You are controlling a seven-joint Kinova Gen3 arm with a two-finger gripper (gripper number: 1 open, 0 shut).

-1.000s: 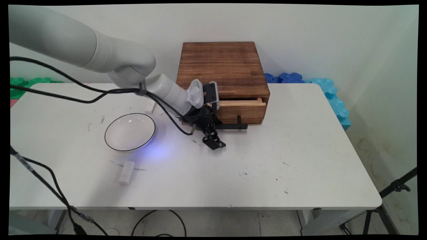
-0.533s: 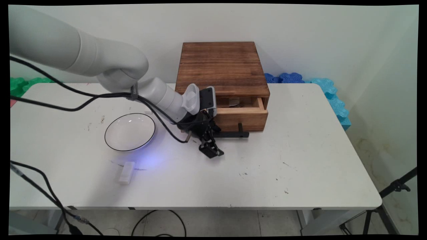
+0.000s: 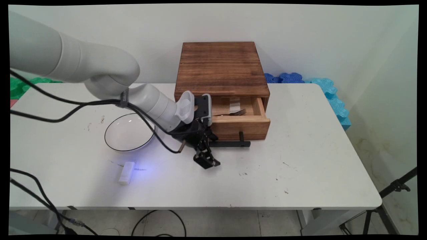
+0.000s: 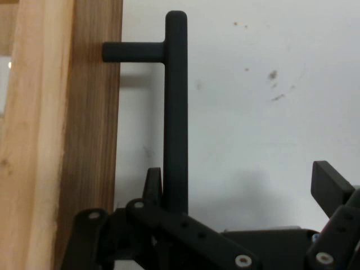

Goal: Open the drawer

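A dark wooden box (image 3: 222,66) stands at the table's back, its single drawer (image 3: 245,126) pulled partly out. Inside the drawer lie a metal fork (image 3: 233,113) and a pale slip (image 3: 234,104). My gripper (image 3: 204,152) is open at the left end of the drawer's black bar handle (image 3: 230,144). In the hand view the handle (image 4: 175,112) runs up between the fingers of the gripper (image 4: 242,188). The left finger (image 4: 153,183) sits in the gap between the bar and the drawer front (image 4: 93,140), and the right finger (image 4: 331,185) stands well off to the side.
A white bowl with a dark rim (image 3: 130,132) rests left of the gripper. A small white block (image 3: 127,172) lies nearer the front edge. Blue foam pieces (image 3: 330,91) sit behind the table's right side and green ones (image 3: 20,83) at the left. Black cables hang from the arm.
The gripper has moved toward the table's near edge, drawing the handle and drawer out with it. The drawer stands wider, and the fork inside now shows.
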